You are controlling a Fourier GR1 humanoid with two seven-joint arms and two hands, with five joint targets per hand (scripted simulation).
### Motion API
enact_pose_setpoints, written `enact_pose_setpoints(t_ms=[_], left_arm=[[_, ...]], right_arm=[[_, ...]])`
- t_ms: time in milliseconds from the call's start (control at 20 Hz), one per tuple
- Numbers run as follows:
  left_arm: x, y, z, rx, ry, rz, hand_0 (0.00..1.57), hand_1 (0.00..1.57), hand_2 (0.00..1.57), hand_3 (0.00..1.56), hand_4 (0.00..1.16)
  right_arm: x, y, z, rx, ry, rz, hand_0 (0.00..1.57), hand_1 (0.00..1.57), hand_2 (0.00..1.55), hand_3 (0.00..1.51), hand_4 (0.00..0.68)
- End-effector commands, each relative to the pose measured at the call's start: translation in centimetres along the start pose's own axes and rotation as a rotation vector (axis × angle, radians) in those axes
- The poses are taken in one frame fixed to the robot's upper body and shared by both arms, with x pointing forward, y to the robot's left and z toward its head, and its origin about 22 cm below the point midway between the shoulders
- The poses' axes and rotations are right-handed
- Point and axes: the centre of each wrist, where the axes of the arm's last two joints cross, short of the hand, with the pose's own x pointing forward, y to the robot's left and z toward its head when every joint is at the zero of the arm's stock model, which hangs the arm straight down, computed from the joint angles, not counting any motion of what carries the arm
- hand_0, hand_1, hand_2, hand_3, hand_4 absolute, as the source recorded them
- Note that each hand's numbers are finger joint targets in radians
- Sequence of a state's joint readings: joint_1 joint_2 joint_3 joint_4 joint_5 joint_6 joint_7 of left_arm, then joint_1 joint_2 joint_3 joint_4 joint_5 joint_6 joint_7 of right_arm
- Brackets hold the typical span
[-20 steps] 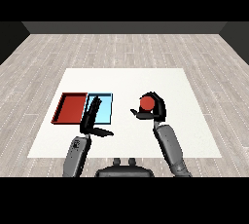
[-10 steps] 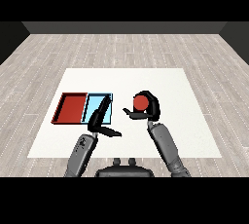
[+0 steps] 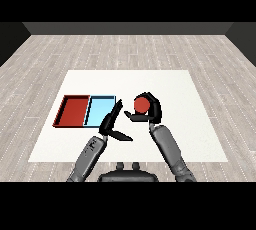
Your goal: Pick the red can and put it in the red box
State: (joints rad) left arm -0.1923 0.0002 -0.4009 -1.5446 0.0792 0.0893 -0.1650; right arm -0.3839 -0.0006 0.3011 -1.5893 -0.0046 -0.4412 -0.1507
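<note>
head view shows the red can (image 3: pixel 141 104) in the middle of the frame, a bit to the right. the right hand (image 3: pixel 149 112) has its fingers curled round the can and holds it up off the white table (image 3: pixel 200 124). only the round red top of the can shows, so i think it stands upright in the hand.

the red tray (image 3: pixel 73 111) lies at the left of the frame. the light blue tray (image 3: pixel 100 111) sits right beside it, touching it, and lies between the red tray and the can. so the can has to go left across the frame, over the blue tray, to reach the red one. the red tray has nothing in it.

the left hand (image 3: pixel 112 125) is just left of the can, near the right edge of the blue tray. its fingers are straight and spread, and it holds nothing. it is nearer to the trays, but the can is in the right hand, so i think the right hand has to pass the can to the left hand to get it there.
</note>
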Motion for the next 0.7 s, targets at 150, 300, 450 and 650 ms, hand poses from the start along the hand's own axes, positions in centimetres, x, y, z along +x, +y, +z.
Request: enact_pose_setpoints(t_ms=[150,300,450,650], left_arm=[[-2.7,-1.4,0.4,-0.020,0.057,0.039,0.00,0.00,0.00,0.00,0.00],[-2.7,-1.0,-2.1,-0.041,0.085,0.072,0.00,0.00,0.00,0.00,0.00],[-1.6,-2.4,-1.9,-0.038,0.075,0.074,0.00,0.00,0.00,0.00,0.00],[-3.0,-2.2,-2.6,-0.040,0.079,0.091,0.00,0.00,0.00,0.00,0.00]], right_arm=[[-0.5,-0.4,-1.8,0.016,-0.024,-0.029,1.57,1.57,1.48,1.41,0.651],[0.6,0.8,-0.6,0.037,-0.009,-0.019,1.57,1.57,1.48,1.42,0.648],[0.2,1.3,0.4,0.057,-0.011,-0.031,1.57,1.57,1.48,1.41,0.644],[-0.1,1.4,2.2,0.058,-0.030,-0.040,1.57,1.57,1.47,1.41,0.633]])
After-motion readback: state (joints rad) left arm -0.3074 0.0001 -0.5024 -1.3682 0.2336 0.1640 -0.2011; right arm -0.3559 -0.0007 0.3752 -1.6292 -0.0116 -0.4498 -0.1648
